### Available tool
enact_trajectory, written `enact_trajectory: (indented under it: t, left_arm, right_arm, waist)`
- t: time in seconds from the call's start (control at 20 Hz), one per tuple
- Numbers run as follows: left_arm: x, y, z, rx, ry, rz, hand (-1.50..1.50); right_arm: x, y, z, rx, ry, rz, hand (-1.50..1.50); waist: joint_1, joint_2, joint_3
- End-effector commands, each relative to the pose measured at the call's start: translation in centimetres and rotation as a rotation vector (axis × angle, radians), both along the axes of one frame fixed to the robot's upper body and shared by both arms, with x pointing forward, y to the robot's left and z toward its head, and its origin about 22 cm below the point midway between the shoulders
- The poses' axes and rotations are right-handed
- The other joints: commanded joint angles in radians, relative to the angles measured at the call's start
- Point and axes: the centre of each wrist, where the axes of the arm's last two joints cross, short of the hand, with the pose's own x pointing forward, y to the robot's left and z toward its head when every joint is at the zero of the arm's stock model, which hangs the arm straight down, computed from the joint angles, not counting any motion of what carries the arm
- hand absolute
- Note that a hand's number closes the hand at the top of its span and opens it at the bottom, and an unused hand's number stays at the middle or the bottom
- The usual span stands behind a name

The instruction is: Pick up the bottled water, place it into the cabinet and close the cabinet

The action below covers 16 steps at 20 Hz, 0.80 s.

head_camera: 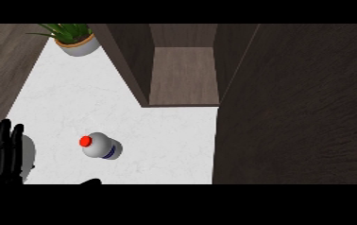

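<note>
A clear water bottle (102,147) with a red cap and a blue band stands upright on the white counter (90,101), toward the lower left. The dark wooden cabinet (185,75) stands behind it with its inside shelf showing and its door (286,106) swung open at the right. My left hand (10,151) rests at the left edge with fingers straight and pointing up, well left of the bottle and apart from it. A dark tip at the bottom edge below the bottle cannot be identified. The right hand does not show.
A potted green plant (73,39) in a white pot stands at the counter's back left corner. The open door forms a tall wall along the counter's right side.
</note>
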Motion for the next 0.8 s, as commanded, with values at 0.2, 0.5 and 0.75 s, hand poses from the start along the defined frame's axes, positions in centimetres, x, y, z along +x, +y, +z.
enact_trajectory:
  t: [0.2, 0.5, 0.75]
  left_arm:
    - [0.5, 1.4, -4.2, -0.067, 0.103, 0.022, -1.50]
    - [1.4, 4.7, -9.3, -0.144, 0.161, -0.007, -1.50]
    - [2.6, 5.7, -13.6, -0.213, 0.166, 0.007, -1.50]
  right_arm:
    - [-4.0, 0.0, 3.8, -0.023, -0.050, -0.002, -1.50]
    - [-4.1, 0.3, 2.1, -0.021, -0.057, -0.007, -1.50]
    - [-5.5, 0.5, 3.7, -0.023, -0.042, -0.001, -1.50]
  waist:
    - [-0.006, -0.001, -0.001]
    - [-0.006, 0.000, -0.002]
    - [-0.013, 0.001, -0.003]
